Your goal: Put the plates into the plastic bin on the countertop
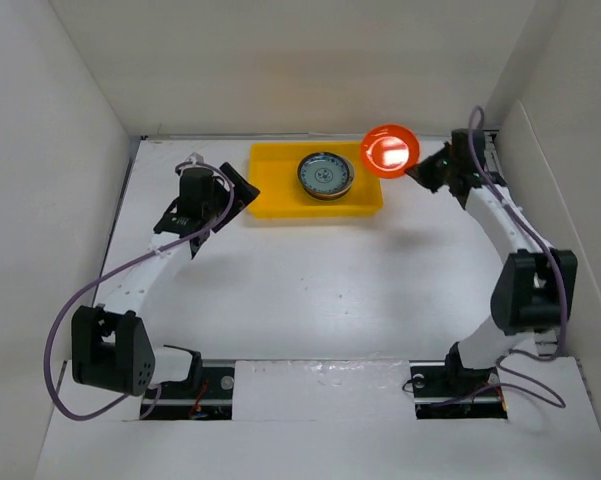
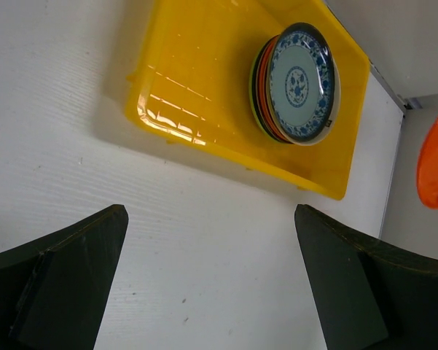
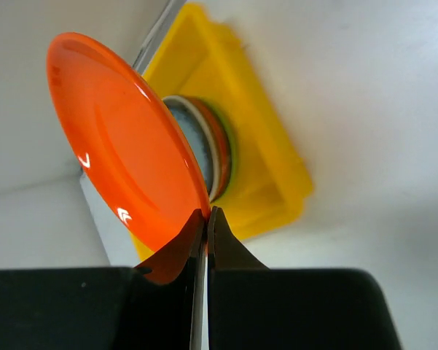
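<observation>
So the right gripper (image 3: 206,226) is clamped down hard on the rim of an orange plate (image 3: 124,153), with the jaws squeezed nearly flat and just the thin lip between them. The plate sticks out from the fingertips up in the air and tilted. In the wrist view it's at a slant to the camera.

Past the plate, ahead of the fingers and a little lower, sits the plastic bin (image 3: 277,168). There's a stack of plates (image 3: 215,157) already in it, with a blue patterned plate (image 2: 300,80) on top. From above, the orange plate (image 1: 389,150) hangs just beside the bin's back right corner, more outside it than over it.

My read on handling: it looks like glossy hard plastic or melamine, so it's light and stiff but slick. A rim pinch like this is about the only hold two fingers get on a flat plate. The catch is that it can pivot or slide out if the arm swings fast. I'd bring it over the stack low and level before letting go, since it could clatter or skate off the patterned one.

Farther out, the left gripper (image 2: 211,226) is wide open with nothing in it, hovering over the countertop (image 1: 310,290) just off the bin's opposite end.
</observation>
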`<state>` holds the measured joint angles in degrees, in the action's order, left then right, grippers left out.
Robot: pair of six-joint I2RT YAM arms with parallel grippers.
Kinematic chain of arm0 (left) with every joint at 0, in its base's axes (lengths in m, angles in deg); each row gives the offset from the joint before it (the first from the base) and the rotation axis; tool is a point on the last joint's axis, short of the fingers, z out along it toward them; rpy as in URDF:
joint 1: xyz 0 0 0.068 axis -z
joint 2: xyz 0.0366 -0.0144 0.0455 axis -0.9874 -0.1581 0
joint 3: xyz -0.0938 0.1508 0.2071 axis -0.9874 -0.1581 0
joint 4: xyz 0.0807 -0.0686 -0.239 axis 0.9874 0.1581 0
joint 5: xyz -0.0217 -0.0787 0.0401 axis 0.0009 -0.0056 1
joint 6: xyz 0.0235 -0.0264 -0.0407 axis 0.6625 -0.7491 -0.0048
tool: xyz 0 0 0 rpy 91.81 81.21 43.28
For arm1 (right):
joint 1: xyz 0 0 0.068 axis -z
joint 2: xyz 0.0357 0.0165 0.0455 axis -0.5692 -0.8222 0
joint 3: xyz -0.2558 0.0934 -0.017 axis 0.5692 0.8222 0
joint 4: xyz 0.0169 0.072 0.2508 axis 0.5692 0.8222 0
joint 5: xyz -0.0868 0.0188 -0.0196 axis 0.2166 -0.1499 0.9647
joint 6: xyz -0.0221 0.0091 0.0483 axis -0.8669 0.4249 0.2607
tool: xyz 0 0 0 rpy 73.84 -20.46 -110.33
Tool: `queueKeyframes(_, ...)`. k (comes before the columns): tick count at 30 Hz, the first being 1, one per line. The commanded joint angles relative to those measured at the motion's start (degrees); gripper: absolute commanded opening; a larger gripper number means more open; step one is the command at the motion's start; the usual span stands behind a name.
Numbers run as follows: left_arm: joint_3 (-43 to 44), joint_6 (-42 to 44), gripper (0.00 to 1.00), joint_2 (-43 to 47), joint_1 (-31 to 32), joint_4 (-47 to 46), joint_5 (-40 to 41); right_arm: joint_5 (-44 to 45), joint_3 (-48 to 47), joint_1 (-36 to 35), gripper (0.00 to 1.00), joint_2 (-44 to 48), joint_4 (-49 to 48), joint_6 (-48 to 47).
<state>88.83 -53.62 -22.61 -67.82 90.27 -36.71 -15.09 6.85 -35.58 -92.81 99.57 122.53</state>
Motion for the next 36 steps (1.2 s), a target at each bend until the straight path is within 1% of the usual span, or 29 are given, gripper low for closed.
queueKeyframes(1,0.5,-1.6,1.0,3.3,0.2,-0.4,-0.1,-6.4,-9.5,-4.6,0.0,-11.1,1.7,-4.6)
queueKeyframes(2,0.5,-1.6,1.0,4.0,0.2,-0.4,-0.1,-9.3,-11.8,-5.5,0.0,-13.4,1.1,-4.6)
queueKeyframes(3,0.5,-1.6,1.0,4.8,0.2,0.3,-0.1,-10.1,-17.0,-7.0,0.0,-15.7,1.1,-5.2)
queueKeyframes(4,0.5,-1.6,1.0,4.8,0.2,1.3,-0.1,-10.6,-19.8,-7.8,0.0,-19.9,1.9,-6.3)
queueKeyframes(5,0.5,-1.0,1.0,5.5,0.2,1.3,0.4,-11.3,-22.4,-8.5,0.0,-22.0,2.4,-7.0)
queueKeyframes(6,1.2,-0.3,1.0,6.1,0.2,2.9,0.4,-12.2,-27.8,-9.1,0.0,-26.1,3.9,-8.3)
queueKeyframes(10,2.3,1.0,1.0,6.7,0.2,5.6,1.1,-13.6,-38.0,-10.5,0.0,-32.9,8.0,-9.9)
queueKeyframes(12,2.9,2.2,1.0,7.3,0.2,7.5,2.6,-13.6,-39.3,-10.5,0.0,-35.0,8.7,-9.9)
queueKeyframes(14,2.9,2.7,1.0,7.9,0.2,8.3,3.1,-14.1,-39.3,-10.5,0.0,-35.0,8.7,-9.9)
queueKeyframes(15,2.9,2.7,1.0,8.4,0.2,8.3,3.1,-14.1,-39.3,-10.5,0.11,-35.0,8.7,-9.9)
queueKeyframes(19,3.4,3.8,1.0,9.0,0.2,8.8,3.1,-15.3,-39.8,-11.1,0.6,-35.0,8.1,-11.2)
queueKeyframes(20,3.4,3.8,1.0,9.0,0.2,8.8,3.1,-15.9,-39.8,-11.1,0.66,-34.1,8.6,-12.0)
queueKeyframes(21,3.4,4.3,1.0,9.0,0.2,9.4,3.1,-16.0,-39.8,-11.9,0.98,-33.4,8.6,-12.5)
queueKeyframes(22,4.0,4.3,1.0,9.0,0.2,9.4,2.6,-16.0,-39.8,-11.9,1.0,-31.9,8.6,-13.5)
queueKeyframes(25,5.5,5.7,1.0,8.3,0.2,11.3,1.9,-10.1,-39.8,-13.2,1.0,-28.2,12.3,-15.8)
queueKeyframes(26,6.6,6.6,1.0,7.8,0.2,11.9,2.6,-4.7,-39.8,-13.9,1.0,-27.0,13.8,-16.4)
queueKeyframes(27,7.4,7.3,1.0,7.7,0.2,12.5,3.3,-2.1,-38.7,-14.7,1.0,-25.3,15.9,-16.4)
queueKeyframes(28,8.4,8.4,1.0,7.7,0.2,14.9,4.0,0.7,-35.6,-14.7,1.0,-23.5,16.8,-16.9)
queueKeyframes(29,9.6,9.1,1.0,7.7,0.2,16.1,5.7,3.3,-33.2,-15.6,1.0,-18.6,16.8,-16.9)
queueKeyframes(30,11.6,9.9,1.0,7.7,0.2,16.9,6.2,7.8,-30.2,-16.2,1.0,-15.6,16.8,-17.6)
queueKeyframes(31,12.8,10.8,1.0,7.7,0.2,19.0,6.9,10.3,-23.8,-18.2,1.0,-12.2,14.8,-17.6)
queueKeyframes(32,14.2,12.7,1.0,7.7,0.2,20.3,7.6,12.5,-20.6,-19.4,1.0,-5.3,13.9,-19.1)
queueKeyframes(33,16.9,13.6,1.0,7.7,0.2,21.7,9.0,17.1,-17.9,-20.7,1.0,-2.0,13.2,-19.1)
queueKeyframes(34,18.2,14.4,1.0,8.4,0.2,22.8,10.0,19.4,-14.6,-23.3,1.0,1.1,14.2,-19.7)
queueKeyframes(35,19.4,15.0,1.0,8.4,0.2,25.2,11.2,21.6,-13.5,-24.6,1.0,7.1,14.9,-20.7)
queueKeyframes(36,20.3,16.2,1.0,9.1,0.2,26.2,13.3,23.7,-12.5,-26.2,1.0,10.0,15.4,-21.3)
